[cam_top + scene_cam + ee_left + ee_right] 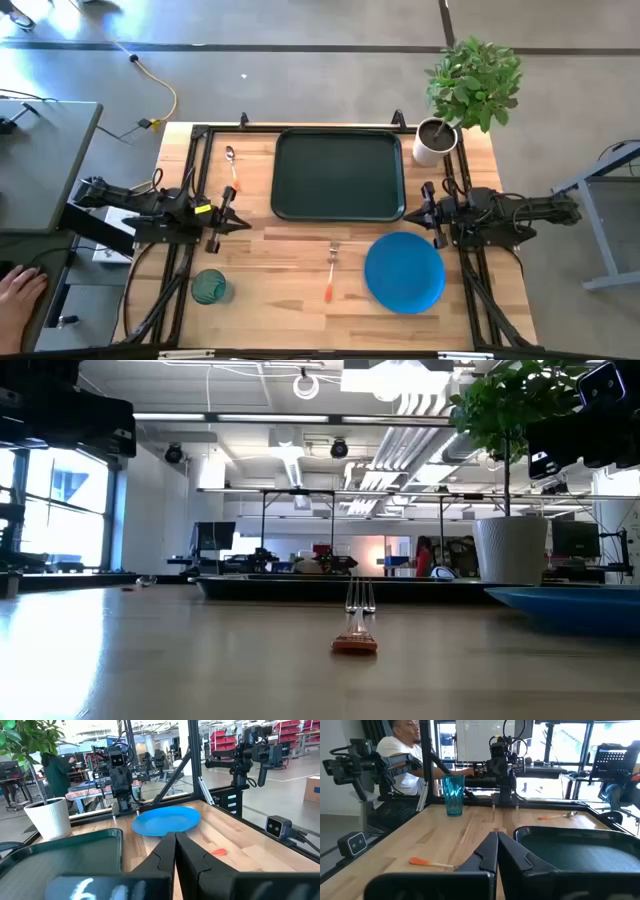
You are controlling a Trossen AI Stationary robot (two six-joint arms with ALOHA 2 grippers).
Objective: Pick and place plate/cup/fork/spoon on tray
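Tray (pixel 338 175): dark green, rounded corners, raised rim, table's far middle.
Plate (pixel 404 271): bright blue, near right.
Cup (pixel 209 287): translucent teal, near left.
Fork (pixel 331 269): orange-red handle, centre.
Spoon (pixel 232 166): left of tray.
Left gripper (pixel 240 222), right gripper (pixel 424 212): fingers together, parked at sides.

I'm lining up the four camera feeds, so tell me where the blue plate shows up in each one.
High view: the plate lies lower right, below the tray.
Low view: its rim at the right edge.
Left wrist view: centre, past the tray.
Right wrist view: not in it.
Shared landmark: the tray.
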